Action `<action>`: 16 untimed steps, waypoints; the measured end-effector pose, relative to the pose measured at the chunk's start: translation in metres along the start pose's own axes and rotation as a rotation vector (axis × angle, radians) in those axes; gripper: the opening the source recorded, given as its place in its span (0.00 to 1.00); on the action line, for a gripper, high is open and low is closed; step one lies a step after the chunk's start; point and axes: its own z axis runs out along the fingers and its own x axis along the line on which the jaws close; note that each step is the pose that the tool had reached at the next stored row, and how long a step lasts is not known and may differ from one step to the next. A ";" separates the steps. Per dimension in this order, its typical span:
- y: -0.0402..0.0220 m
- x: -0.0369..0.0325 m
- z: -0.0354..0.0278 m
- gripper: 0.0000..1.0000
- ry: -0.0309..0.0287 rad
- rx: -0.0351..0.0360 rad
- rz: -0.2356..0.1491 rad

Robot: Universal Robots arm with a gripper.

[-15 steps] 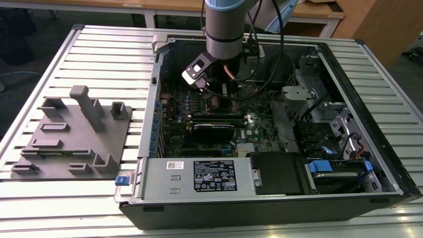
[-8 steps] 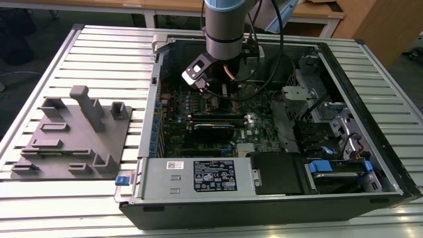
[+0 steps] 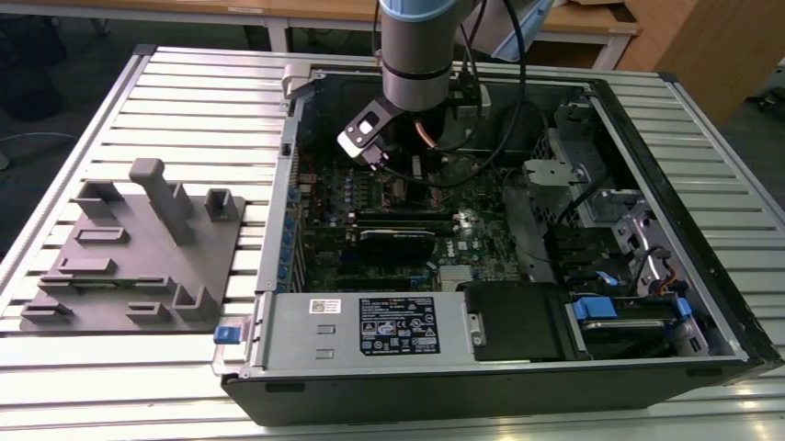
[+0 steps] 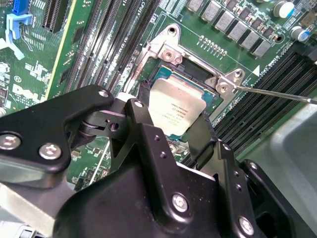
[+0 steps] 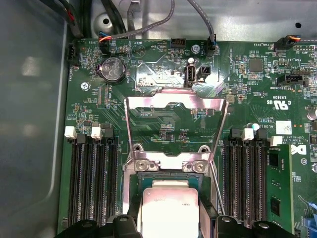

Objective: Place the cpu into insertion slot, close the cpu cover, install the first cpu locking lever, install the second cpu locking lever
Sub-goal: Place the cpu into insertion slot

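In both wrist views the cpu (image 4: 173, 111) (image 5: 168, 206), a small silver-grey square, lies between my black fingers (image 4: 143, 101). My gripper (image 4: 174, 118) (image 5: 168, 220) is shut on its two opposite edges. It holds the cpu level at the insertion slot (image 4: 195, 74) (image 5: 148, 179); whether the chip is fully seated is hidden. The cpu cover (image 5: 148, 101), a silvery frame with a window, stands swung back open behind the slot. A thin locking lever (image 4: 277, 92) (image 5: 216, 191) sticks out loose beside the slot. In the exterior view my gripper (image 3: 399, 179) reaches down into the computer case.
Rows of black memory slots (image 5: 91, 183) (image 5: 250, 178) flank the slot on both sides. A black expansion card (image 3: 399, 234) and the power supply (image 3: 356, 326) sit nearer the case front. A grey fixture block (image 3: 135, 248) stands at the exterior view's left. Cables hang around the arm.
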 end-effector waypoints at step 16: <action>0.0006 0.0001 -0.0027 0.54 0.0003 0.0000 0.001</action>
